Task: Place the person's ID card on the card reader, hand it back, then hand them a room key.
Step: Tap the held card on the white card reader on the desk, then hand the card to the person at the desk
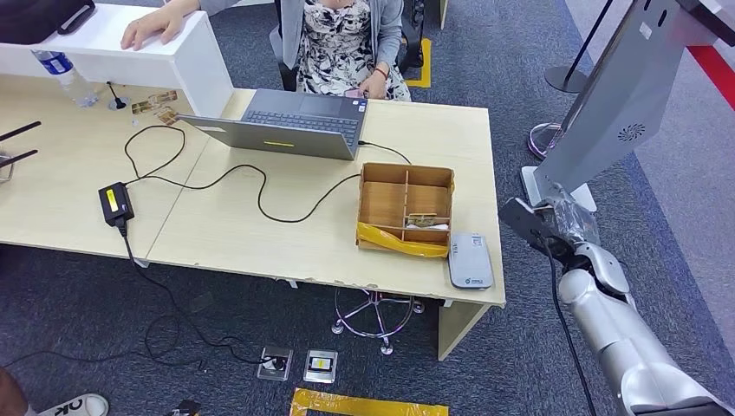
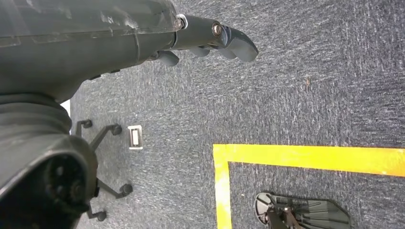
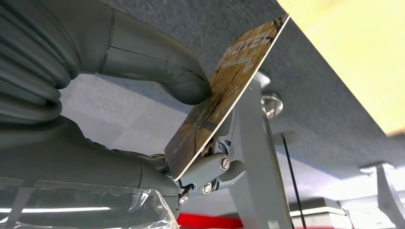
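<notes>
**Room key pinched in the right hand, off the desk's corner**

Right hand [image 3: 191,143] holds the room key [image 3: 224,90] — a tan card printed "HOTEL" — with the thick thumb pressed on its printed face and the darker fingers [image 3: 215,167] behind it. From the head view, that right hand [image 1: 530,227] sits at about 3 o'clock, just past the right end of the desk [image 1: 225,225] and in front of a grey kiosk stand [image 1: 620,104].

On the desk, at roughly 4 o'clock from its middle, a grey card reader [image 1: 470,260] lies flat near the front right corner, just beside a wooden divided box [image 1: 406,208] with yellow tape along its front edge. Small cards lie in one of the box's front compartments; what they are I cannot tell. An open laptop [image 1: 290,126] stands toward 12 o'clock, and a black cable runs from it to a power brick [image 1: 115,204] at 9 o'clock. A person [image 1: 342,43] sits behind the laptop, one hand [image 1: 152,28] resting on the white counter [image 1: 156,61].

Left hand [image 2: 210,43] hangs over the dark carpet with its fingers apart and nothing in them — yellow floor tape [image 2: 305,157] lies below it.
</notes>
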`<control>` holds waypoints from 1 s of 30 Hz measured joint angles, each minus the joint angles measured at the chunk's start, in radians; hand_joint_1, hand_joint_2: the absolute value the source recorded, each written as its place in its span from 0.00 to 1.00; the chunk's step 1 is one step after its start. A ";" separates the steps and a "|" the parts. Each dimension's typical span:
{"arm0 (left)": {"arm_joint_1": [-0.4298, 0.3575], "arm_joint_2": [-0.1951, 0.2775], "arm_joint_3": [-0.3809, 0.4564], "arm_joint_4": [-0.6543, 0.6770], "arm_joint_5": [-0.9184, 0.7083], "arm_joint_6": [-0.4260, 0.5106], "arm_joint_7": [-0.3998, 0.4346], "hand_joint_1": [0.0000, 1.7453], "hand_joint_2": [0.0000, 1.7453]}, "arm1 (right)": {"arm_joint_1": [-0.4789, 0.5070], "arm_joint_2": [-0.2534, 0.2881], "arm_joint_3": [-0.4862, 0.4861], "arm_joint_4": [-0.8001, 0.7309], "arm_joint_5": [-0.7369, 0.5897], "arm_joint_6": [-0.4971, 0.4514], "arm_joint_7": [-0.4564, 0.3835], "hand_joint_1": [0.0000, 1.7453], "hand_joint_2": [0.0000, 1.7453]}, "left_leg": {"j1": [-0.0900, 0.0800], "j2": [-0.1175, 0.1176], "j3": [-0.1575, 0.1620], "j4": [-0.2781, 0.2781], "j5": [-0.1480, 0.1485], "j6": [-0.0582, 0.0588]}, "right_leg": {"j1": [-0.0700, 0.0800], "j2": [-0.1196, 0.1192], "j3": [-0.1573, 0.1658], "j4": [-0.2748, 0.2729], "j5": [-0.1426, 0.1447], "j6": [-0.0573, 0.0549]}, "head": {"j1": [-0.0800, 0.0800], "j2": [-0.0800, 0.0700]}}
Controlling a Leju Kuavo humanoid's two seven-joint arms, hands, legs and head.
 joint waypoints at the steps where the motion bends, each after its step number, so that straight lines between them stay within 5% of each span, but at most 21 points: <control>1: 0.000 0.000 0.000 0.000 -0.003 -0.001 0.000 0.00 0.00 | -0.022 0.001 0.002 0.000 0.006 0.006 0.004 1.00 1.00 | 0.000 0.000 0.000 0.000 0.000 0.000 | 0.000 0.000 0.000 0.000 0.000 0.000 | 0.000 0.000; 10: -0.012 -0.001 0.000 0.000 -0.037 -0.019 -0.001 0.00 0.00 | -0.148 0.060 0.027 -0.019 0.029 0.053 0.050 1.00 1.00 | 0.000 0.000 0.000 0.000 0.000 0.000 | 0.000 0.000 0.000 0.000 0.000 0.000 | 0.000 0.000; 30: -0.006 -0.002 0.000 0.000 -0.036 -0.023 0.013 0.00 0.00 | -0.169 0.212 0.033 -0.025 0.027 0.054 0.074 1.00 1.00 | 0.000 0.000 0.000 0.000 0.000 0.000 | 0.000 0.000 0.000 0.000 0.000 0.000 | 0.000 0.000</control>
